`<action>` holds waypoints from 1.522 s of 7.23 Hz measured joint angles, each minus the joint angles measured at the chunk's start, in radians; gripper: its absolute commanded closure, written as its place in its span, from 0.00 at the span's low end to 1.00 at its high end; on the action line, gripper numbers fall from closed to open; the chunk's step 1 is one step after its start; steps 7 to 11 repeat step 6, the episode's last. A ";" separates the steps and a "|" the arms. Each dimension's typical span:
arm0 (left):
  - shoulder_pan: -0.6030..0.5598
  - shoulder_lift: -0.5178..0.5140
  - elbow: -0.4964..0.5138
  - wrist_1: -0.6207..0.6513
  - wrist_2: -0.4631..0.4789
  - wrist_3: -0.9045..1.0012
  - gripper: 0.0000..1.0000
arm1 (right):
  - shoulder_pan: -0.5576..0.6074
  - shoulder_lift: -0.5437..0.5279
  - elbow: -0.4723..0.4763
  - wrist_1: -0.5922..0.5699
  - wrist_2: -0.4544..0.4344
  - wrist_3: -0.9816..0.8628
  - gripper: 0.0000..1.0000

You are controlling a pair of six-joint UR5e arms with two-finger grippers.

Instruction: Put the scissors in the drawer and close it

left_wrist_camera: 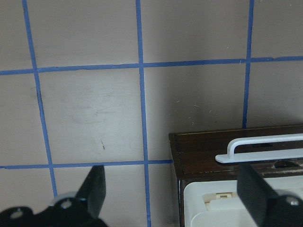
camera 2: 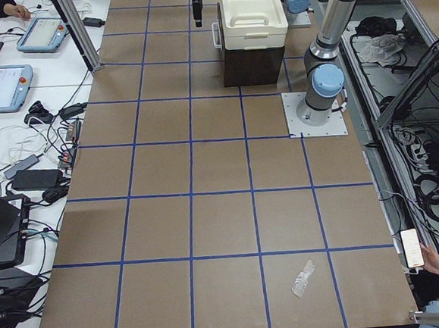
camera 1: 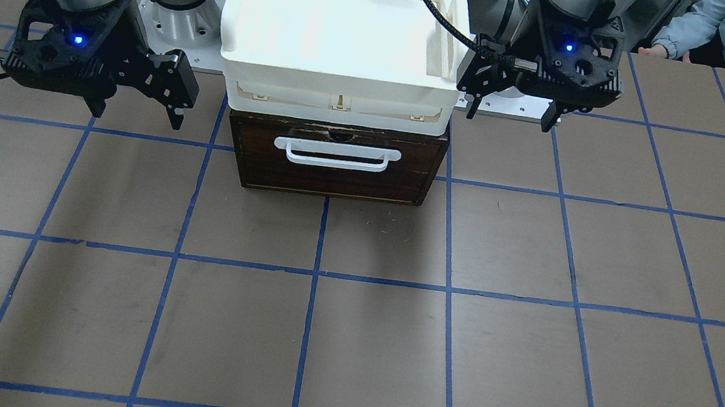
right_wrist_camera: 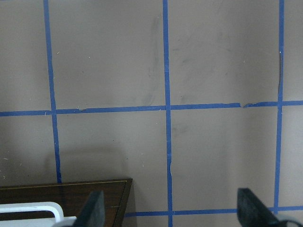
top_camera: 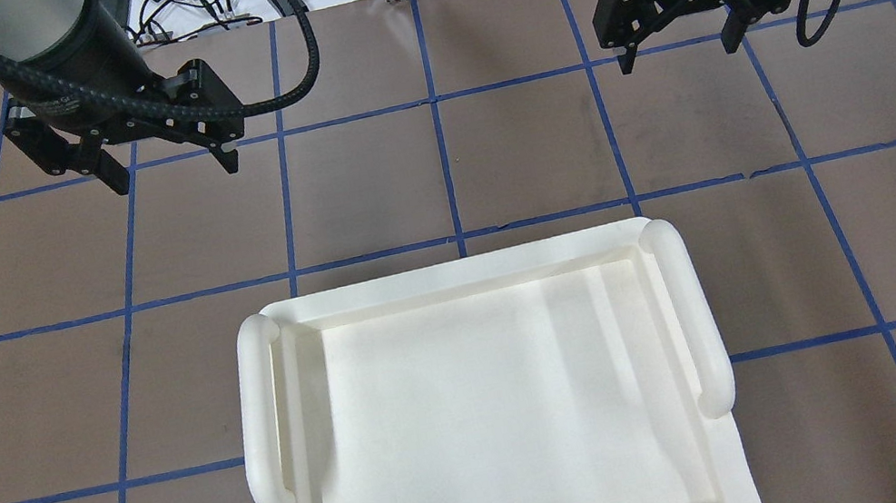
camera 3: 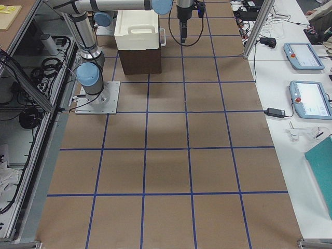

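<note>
Left gripper (camera 1: 510, 115) and right gripper (camera 1: 137, 115) both hang wide open, empty, flanking the drawer (camera 1: 334, 167), which looks shut. No scissors visible anywhere, so probably it's done; otherwise, find them first.

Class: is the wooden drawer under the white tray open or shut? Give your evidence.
Shut. The drawer shows only its dark front and white handle; no interior is visible in any view.
</note>
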 measured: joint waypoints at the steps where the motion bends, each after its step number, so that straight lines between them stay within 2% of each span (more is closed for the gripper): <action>1: 0.000 0.004 -0.004 -0.003 -0.001 -0.001 0.00 | 0.000 0.000 0.000 0.002 -0.003 0.000 0.00; 11: 0.004 0.000 -0.011 -0.004 -0.004 -0.010 0.00 | -0.003 0.001 0.002 0.007 -0.010 0.004 0.00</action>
